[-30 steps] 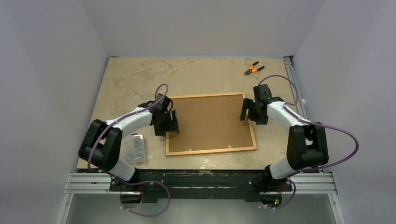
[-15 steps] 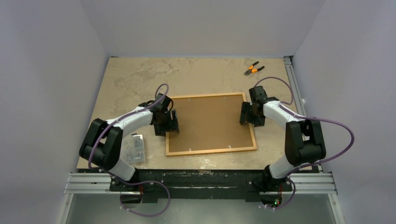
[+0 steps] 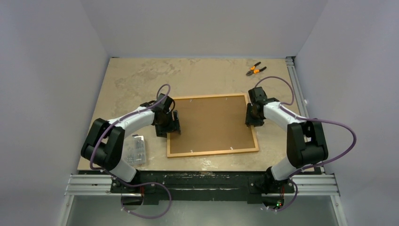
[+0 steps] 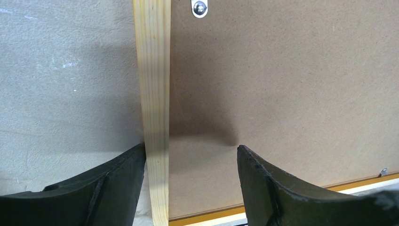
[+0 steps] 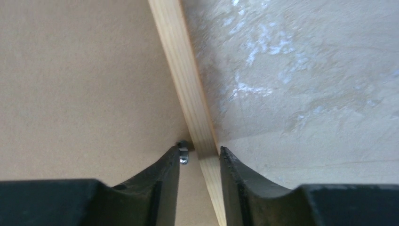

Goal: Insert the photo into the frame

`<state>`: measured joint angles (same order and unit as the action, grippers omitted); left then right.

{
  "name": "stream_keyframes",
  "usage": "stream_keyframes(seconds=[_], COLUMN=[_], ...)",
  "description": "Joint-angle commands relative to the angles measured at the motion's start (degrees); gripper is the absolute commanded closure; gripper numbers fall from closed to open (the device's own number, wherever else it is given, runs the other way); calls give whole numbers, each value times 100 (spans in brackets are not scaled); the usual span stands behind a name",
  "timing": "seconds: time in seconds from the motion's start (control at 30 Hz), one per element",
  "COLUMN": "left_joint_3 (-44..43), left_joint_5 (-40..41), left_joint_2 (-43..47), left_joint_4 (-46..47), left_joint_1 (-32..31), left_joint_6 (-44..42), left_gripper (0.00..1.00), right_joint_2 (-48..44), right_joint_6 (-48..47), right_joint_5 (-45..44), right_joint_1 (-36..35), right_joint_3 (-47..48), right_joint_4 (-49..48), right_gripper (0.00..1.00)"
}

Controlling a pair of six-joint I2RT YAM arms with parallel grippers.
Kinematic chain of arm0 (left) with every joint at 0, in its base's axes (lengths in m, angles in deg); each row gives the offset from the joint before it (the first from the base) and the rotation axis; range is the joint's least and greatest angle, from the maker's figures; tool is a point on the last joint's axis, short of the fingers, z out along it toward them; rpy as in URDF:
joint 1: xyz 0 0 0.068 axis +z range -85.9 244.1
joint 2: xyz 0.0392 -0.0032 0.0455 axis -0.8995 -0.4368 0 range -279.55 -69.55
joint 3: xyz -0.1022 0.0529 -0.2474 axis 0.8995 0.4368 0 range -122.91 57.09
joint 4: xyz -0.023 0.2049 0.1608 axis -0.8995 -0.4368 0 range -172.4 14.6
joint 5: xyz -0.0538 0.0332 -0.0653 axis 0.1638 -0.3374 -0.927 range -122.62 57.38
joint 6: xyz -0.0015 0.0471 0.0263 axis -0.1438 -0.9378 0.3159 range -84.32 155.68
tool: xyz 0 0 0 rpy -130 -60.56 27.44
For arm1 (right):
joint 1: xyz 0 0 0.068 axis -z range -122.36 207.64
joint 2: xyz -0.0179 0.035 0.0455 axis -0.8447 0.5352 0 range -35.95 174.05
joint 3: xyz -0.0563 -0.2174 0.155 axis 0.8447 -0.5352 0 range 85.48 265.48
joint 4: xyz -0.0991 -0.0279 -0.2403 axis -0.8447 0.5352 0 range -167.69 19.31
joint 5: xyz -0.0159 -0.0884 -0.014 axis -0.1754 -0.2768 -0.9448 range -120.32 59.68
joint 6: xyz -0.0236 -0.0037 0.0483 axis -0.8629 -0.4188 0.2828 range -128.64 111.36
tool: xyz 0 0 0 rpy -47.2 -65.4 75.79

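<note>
The frame (image 3: 211, 152) lies face down mid-table, showing its pale wood reverse, with a brown backing board (image 3: 211, 123) filling it. The photo is hidden. My left gripper (image 3: 173, 125) stands open astride the frame's left rail (image 4: 153, 70). Its outer finger is right beside the rail and its inner finger hovers over the board (image 4: 282, 70). My right gripper (image 3: 251, 115) is pinched narrow on the right rail (image 5: 181, 70). One fingertip sits against the rail's outer edge, the other against a small metal clip (image 5: 183, 153) on the inner side.
Orange-handled pliers (image 3: 255, 69) lie at the far right of the table. A clear plastic packet (image 3: 136, 149) sits near the front left, beside the left arm. Another metal tab (image 4: 199, 8) holds the board further along the left rail.
My right gripper has moved in onto the frame's right rail and its jaws have narrowed from wide apart to a close pinch. The left arm and the frame have not moved.
</note>
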<state>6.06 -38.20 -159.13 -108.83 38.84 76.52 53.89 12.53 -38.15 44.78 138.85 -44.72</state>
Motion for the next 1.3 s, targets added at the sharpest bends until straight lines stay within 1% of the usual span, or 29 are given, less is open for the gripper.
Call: stream_keyframes(seconds=[0.0,0.2,0.37,0.43,0.53,0.6,0.67,0.77,0.93,1.07,1.27], left_joint_3=[-49,-40,-19,-41,-48,-96,-201,-449,-1088,-1577,-2097], left_joint_5=[40,81,44,31,22,14,43,97,409,711,931], left_joint_2=[-210,-252,-215,-174,-17,82,124,48,-324,-695,-1336], left_joint_4=[321,311,367,366,383,369,342,267,21,-169,-378], left_joint_1=[-5,13,62,118,262,398,493,590,637,666,671], left_joint_6=[-96,-129,-129,-158,-188,-226,-298,-392,-504,-582,-643], left_gripper=[31,32,32,32,32,31,31,31,31,32,37], right_joint_2=[-6,-11,-37,-113,-309,-432,-533,-636,-620,-592,-591], right_joint_6=[4,45,77,167,229,273,313,355,374,374,362], right_joint_5=[-385,-393,-226,69,180,251,312,444,596,658,682], right_joint_1=[-32,-32,-32,-28,-30,-26,-21,-23,-23,-20,-21], right_joint_3=[151,286,307,261,228,234,244,253,221,138,62], right_joint_4=[102,122,100,54,30,33,51,59,46,1,-18], right_gripper=[75,100,100,100,76,64,54,44,39,38,38])
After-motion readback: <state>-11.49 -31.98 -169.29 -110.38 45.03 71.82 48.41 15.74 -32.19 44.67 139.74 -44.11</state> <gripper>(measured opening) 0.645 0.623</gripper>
